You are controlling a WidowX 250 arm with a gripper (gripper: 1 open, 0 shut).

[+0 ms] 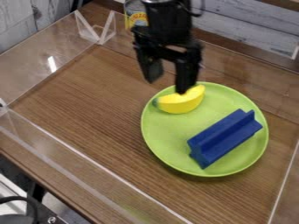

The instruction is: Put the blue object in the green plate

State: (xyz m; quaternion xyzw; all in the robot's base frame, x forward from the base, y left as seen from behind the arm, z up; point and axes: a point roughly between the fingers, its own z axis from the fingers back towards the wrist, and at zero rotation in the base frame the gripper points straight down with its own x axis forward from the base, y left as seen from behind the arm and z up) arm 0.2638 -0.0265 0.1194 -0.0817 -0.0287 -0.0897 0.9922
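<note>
The blue object [225, 137], a deep blue stepped block, lies inside the green plate [163, 136] on its right half. A yellow wedge-shaped piece [177, 102] rests on the plate's upper left part. My gripper [169, 81] hangs open, pointing down, just above the plate's upper left rim. One finger stands right over the yellow piece, and nothing is between the fingers.
The plate sits on a brown wooden tabletop [82, 105] enclosed by clear plastic walls [47, 66] at the left, back and front. A clear triangular stand [96, 29] is at the back left.
</note>
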